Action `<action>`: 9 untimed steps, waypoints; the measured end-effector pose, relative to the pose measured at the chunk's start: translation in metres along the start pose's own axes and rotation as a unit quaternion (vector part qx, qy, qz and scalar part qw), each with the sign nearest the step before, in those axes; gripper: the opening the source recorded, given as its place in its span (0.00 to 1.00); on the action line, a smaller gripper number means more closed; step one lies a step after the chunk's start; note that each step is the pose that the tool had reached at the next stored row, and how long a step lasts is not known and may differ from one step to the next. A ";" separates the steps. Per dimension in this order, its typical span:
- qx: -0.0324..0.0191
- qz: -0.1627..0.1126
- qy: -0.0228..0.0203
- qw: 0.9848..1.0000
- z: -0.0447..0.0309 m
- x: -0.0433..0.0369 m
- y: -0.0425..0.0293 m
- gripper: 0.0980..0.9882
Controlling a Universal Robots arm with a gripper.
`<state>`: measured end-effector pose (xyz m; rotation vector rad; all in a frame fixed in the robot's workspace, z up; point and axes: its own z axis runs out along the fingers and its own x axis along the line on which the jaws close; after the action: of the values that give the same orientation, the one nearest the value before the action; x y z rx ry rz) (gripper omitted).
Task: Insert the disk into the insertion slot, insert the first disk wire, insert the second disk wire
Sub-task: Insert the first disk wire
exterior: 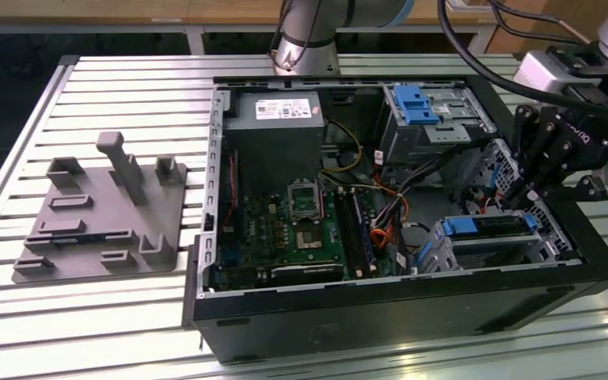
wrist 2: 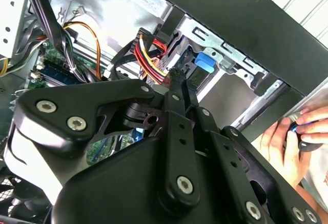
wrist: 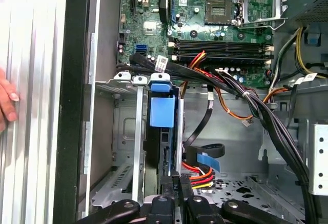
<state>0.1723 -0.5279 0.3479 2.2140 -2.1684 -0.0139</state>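
Observation:
The disk (exterior: 486, 226), silver in a blue carrier, sits inside the insertion slot (exterior: 541, 241) at the near corner of the open computer case, on the exterior view's right. Its blue handle (wrist: 162, 110) faces the motherboard. My gripper (exterior: 518, 194) hangs over the disk's far end. In both wrist views its fingers (wrist: 168, 184) stand close together on the plug of a red, yellow and black disk wire (wrist: 199, 172), against the disk's rear edge. The same wire (wrist 2: 148, 55) runs to the cable bundle. A flat black wire with a blue end (wrist: 207, 157) loops loose beside it.
A larger metal cage with a blue latch (exterior: 420, 103) stands behind the slot. Cable bundles (wrist: 256, 106) cross between the motherboard (exterior: 304, 229) and the bay. A person's hand (wrist 2: 287, 144) rests outside the case wall. A grey fixture plate (exterior: 104, 214) lies at the exterior view's left.

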 end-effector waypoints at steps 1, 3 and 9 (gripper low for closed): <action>0.000 0.000 0.000 1.000 -0.0001 0.0001 0.0000 0.07; 0.000 0.000 0.000 1.000 0.0000 0.0004 0.0001 0.07; 0.000 0.000 0.000 1.000 0.0006 0.0018 0.0001 0.07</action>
<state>0.1723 -0.5297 0.3473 2.2144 -2.1692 -0.0141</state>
